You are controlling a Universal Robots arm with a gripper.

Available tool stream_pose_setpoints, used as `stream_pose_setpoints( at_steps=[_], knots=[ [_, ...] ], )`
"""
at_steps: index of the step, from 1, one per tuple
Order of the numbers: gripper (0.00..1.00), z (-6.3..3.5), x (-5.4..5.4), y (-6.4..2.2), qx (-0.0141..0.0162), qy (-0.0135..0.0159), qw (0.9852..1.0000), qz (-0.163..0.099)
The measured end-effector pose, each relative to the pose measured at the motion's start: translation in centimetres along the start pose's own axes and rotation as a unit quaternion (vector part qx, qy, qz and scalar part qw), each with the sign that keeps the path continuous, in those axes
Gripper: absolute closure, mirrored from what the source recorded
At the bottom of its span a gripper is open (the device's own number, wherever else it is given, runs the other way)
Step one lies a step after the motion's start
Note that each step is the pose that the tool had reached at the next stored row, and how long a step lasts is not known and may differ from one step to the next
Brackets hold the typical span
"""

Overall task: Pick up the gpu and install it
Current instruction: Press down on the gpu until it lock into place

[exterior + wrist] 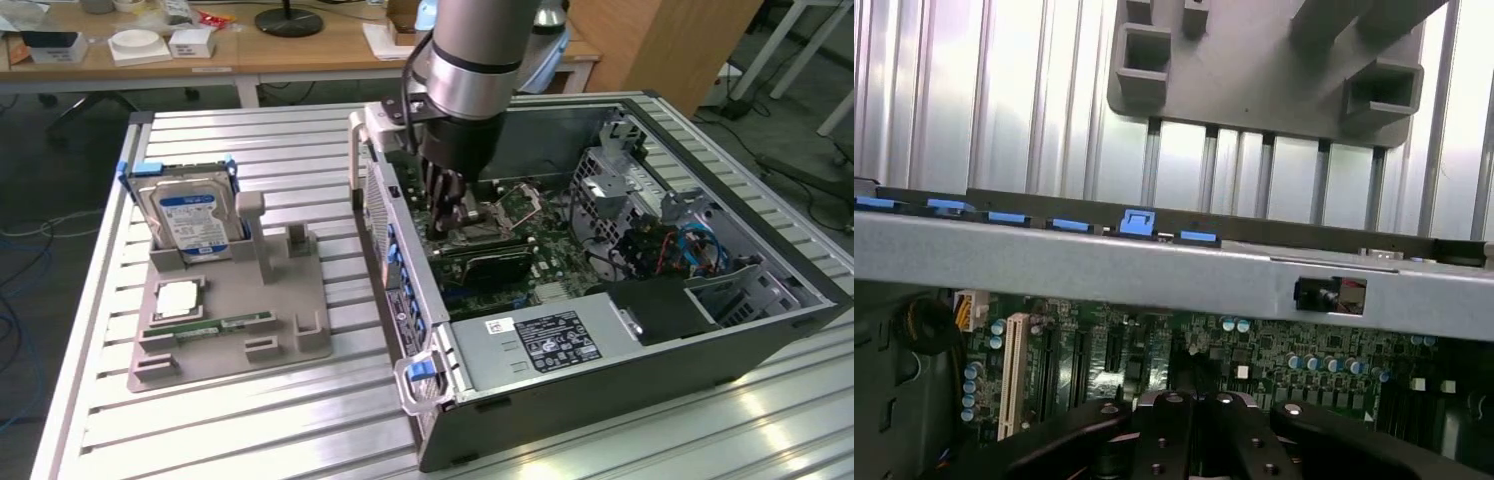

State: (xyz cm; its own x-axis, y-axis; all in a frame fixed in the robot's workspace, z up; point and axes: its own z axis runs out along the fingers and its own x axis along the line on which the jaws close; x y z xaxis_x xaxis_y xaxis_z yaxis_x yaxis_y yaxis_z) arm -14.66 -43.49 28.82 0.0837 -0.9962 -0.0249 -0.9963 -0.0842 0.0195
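- Gpu (489,266): dark flat card inside the open case (747,330), low on the motherboard (547,245), just below the gripper tips in the exterior view.
- Cannot tell whether touched by the gripper or only very near.
- Gripper (453,222): pointing straight down into the case from the arm (467,60), fingers drawn fully together, nothing seen between them.
- In the wrist view, same gripper (1194,408) with black fingers (1154,425) pressed side by side above the green motherboard (1254,350).
- Beyond the fingers there, grey case wall (1104,265) with blue clips (1138,222) along its edge.
- Outside the case, on the exterior view's left: grey holder (267,310) on the slatted table (240,140).
- In the holder: hard drive (191,215) standing upright at the back, square chip (178,298) lying flat, slim memory stick (220,324) just beside the chip.
- Holder well apart from the gripper.
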Motion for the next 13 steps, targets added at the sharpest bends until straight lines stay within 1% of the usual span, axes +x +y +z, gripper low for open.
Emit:
stream_pose_setpoints(
  at_steps=[3,7,10,13],
  knots=[
    [0.90,-0.09,-0.2,0.40,-0.0002,0.0004,1.0000,0.000],
    [0.90,-0.49,-0.3,0.92,-0.0001,0.0005,1.0000,0.000],
    [0.90,-0.61,-0.3,1.55,-0.0002,0.0006,1.0000,0.000],
    [0.90,-0.61,-0.2,1.65,-0.0002,0.0006,1.0000,0.000]
  ],
)
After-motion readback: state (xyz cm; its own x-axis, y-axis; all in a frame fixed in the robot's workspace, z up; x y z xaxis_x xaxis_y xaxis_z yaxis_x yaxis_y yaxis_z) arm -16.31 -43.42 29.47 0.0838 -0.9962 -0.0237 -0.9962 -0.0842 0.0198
